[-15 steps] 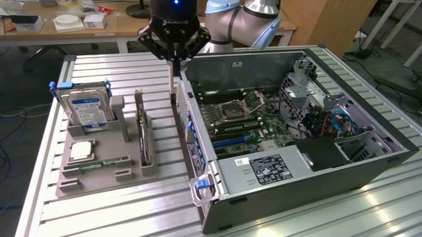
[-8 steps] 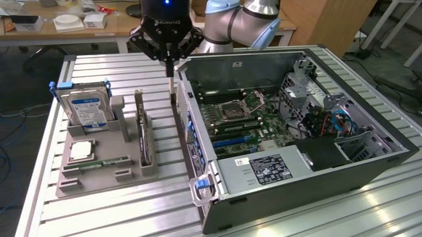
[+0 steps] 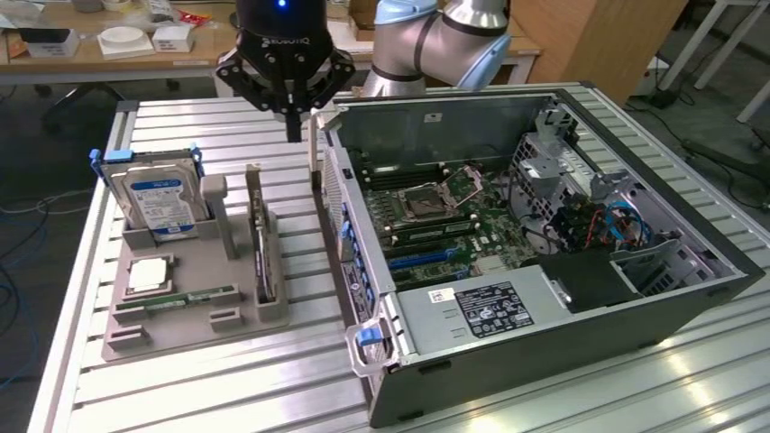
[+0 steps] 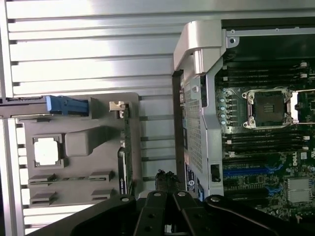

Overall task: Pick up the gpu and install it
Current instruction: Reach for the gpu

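A silver hard drive (image 3: 157, 194) with a blue label stands upright in a grey holder (image 3: 193, 311) on the slatted metal table (image 3: 241, 388). 1 square chip (image 3: 147, 273) lies flat near it, beside what looks like a green memory stick (image 3: 180, 299). At the exterior view's right, an open computer case (image 3: 673, 298) shows its motherboard (image 3: 470, 225) and processor socket (image 3: 435, 192).
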